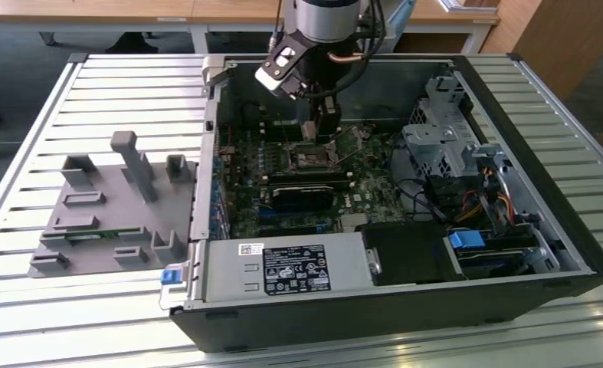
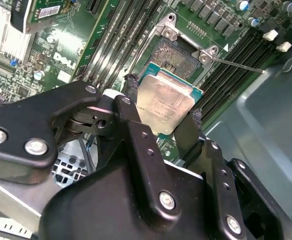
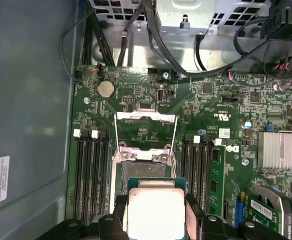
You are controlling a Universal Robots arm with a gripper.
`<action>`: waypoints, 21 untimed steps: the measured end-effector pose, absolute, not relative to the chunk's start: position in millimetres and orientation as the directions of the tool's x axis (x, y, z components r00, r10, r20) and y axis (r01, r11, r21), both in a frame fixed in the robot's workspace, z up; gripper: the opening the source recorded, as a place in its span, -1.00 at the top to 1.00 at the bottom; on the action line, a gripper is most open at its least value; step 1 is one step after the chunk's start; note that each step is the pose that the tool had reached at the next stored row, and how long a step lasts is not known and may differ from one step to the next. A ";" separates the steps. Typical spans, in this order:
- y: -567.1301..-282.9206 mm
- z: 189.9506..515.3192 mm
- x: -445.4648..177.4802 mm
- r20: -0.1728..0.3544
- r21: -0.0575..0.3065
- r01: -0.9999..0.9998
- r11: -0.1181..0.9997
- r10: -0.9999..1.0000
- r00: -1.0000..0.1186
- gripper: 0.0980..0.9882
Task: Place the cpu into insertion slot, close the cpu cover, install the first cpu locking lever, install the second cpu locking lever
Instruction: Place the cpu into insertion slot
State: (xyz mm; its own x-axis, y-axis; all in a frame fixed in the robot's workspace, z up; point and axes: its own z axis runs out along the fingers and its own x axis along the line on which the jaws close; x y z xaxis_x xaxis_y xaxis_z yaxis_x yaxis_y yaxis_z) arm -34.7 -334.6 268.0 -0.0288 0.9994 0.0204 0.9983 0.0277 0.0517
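Observation:
My gripper is shut on the cpu, its black fingers pinching two opposite edges. The chip's tan-silver face points toward the camera in both wrist views. It hangs just above the insertion slot, slightly short of it and a little tilted. The cpu cover is swung open past the far side of the slot. Two thin lever rods run along the open frame. In the exterior view, the gripper reaches down into the case over the slot on the green motherboard.
Black memory slots flank the socket on both sides. A long black card, the power supply and the drive cage crowd the open case. A grey parts fixture sits on the slatted table at the exterior view's left.

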 end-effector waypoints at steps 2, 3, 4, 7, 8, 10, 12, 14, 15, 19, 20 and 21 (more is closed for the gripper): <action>-334.5 266.3 -34.7 0.018 0.052 0.998 0.028 0.999 -0.029 0.00; -334.3 265.6 -34.7 0.016 0.052 0.998 0.028 0.999 -0.029 0.00; -334.2 264.9 -34.7 0.015 0.052 0.998 0.028 0.999 -0.029 0.00; -334.0 260.9 -34.7 0.010 0.051 0.998 0.028 1.000 -0.029 0.00; -333.9 259.2 -34.7 0.009 0.051 0.998 0.028 1.000 -0.029 0.00; -333.3 255.6 -34.7 0.009 0.051 0.998 0.028 1.000 -0.029 0.00; -332.6 251.9 -34.7 0.009 0.051 0.998 0.028 1.000 -0.029 0.00; -332.0 248.6 -34.6 0.009 0.051 0.998 0.028 1.000 -0.029 0.00; -331.8 247.0 -34.6 0.009 0.051 0.998 0.028 1.000 -0.029 0.00; -330.6 240.0 -34.7 0.009 0.051 0.998 0.029 1.000 -0.029 0.00; -330.1 238.2 -34.7 0.009 0.051 0.998 0.029 1.000 -0.029 0.00; -329.9 236.5 -34.6 0.009 0.051 0.998 0.029 1.000 -0.029 0.00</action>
State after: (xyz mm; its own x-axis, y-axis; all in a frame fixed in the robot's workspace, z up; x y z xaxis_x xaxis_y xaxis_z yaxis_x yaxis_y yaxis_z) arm -34.6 -329.9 236.5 -0.0292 0.9995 0.0088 0.9983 0.0287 0.0514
